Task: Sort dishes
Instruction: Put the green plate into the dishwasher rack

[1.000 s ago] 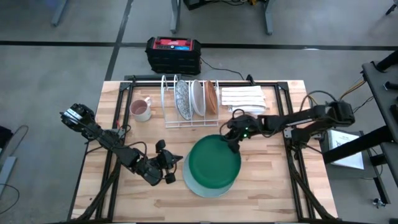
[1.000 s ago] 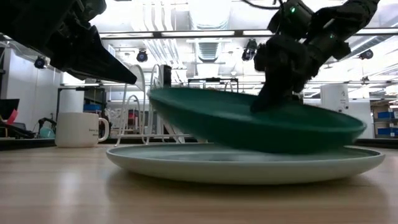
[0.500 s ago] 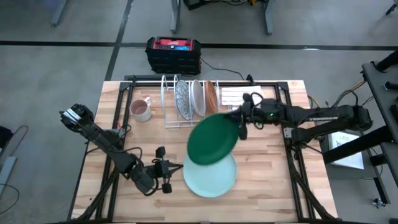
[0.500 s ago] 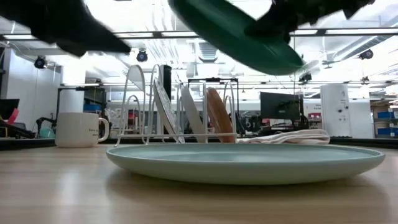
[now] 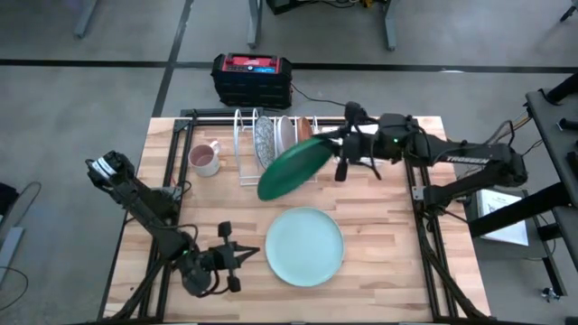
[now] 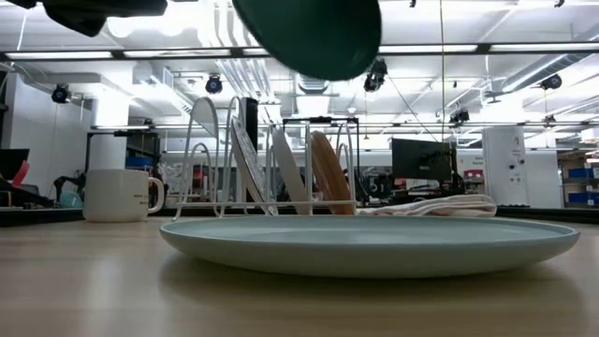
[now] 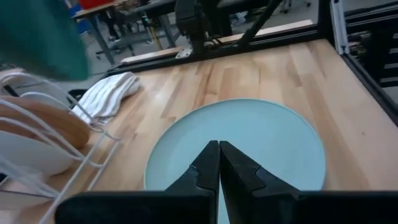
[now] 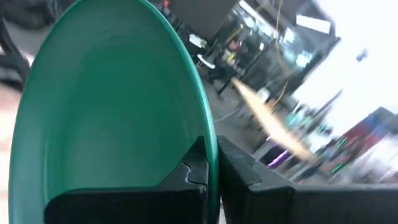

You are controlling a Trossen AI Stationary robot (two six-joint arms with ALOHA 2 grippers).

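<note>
While the right hand [image 5: 336,152] pinches only the rim of the tilted dark green plate [image 5: 291,168] above the rack [image 5: 271,144], it could slip; the left hand [image 5: 246,255] waits clenched, near-left above the worktop [image 5: 397,262].

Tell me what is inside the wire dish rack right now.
The wire dish rack holds a grey-speckled plate, a white plate and a small brown plate, all on edge. From above, the dark green plate in the right pincer covers the rack's front part.
</note>
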